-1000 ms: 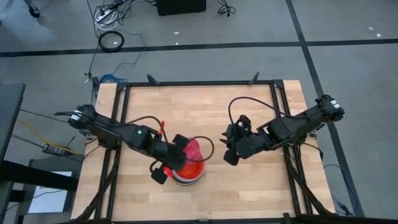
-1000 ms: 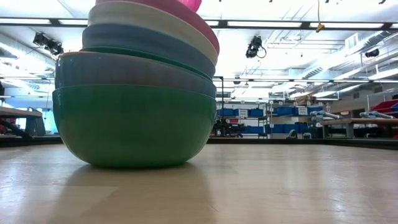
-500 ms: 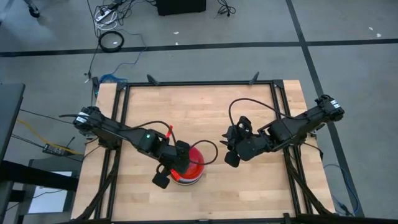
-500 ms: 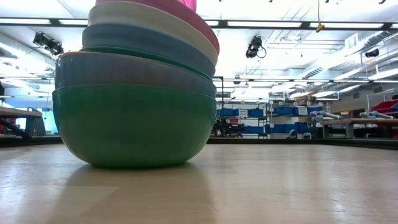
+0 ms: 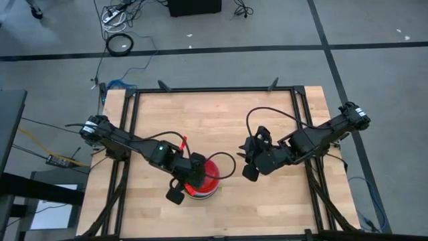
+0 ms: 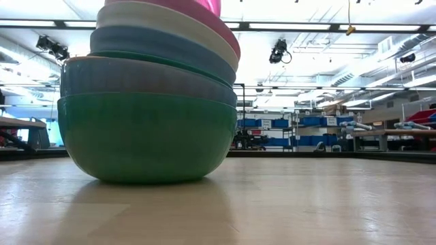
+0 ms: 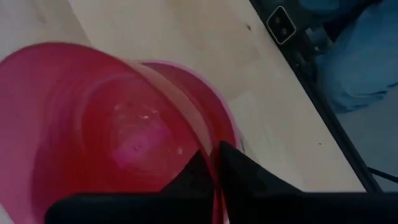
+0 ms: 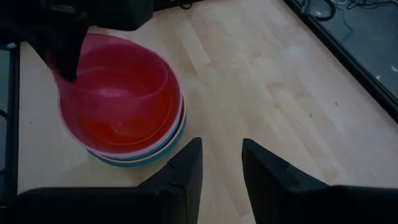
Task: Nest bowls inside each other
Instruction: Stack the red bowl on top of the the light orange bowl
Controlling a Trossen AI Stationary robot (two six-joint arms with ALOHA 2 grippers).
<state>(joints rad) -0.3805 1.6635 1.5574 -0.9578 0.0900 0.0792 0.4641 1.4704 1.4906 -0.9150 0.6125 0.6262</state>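
A stack of nested bowls (image 5: 207,179) stands near the table's front edge; its bottom bowl is green (image 6: 146,136), with blue, white and pink ones above. In the stack's top is a translucent pink-red bowl (image 8: 118,93), and my left gripper (image 7: 216,168) is shut on it at the stack's near-left side (image 5: 190,179). My right gripper (image 5: 249,171) hangs open to the right of the stack, above the table, with nothing between its fingers (image 8: 221,168). My left gripper pinches the pink-red bowl's rim (image 7: 200,132) between its two fingers, one inside the bowl and one outside. The fingers slant down from the table's left. The bowl lies mouth up in the stack's top, its held side (image 8: 62,68) a little higher.
Bare wooden tabletop (image 5: 221,114) lies behind and to both sides of the stack. A black frame (image 5: 214,89) runs round the table's edges.
My left gripper has sunk toward the stack and rolled. The pink-red bowl, which stood tipped on edge over the stack's far side, has come down mouth up into the stack's top.
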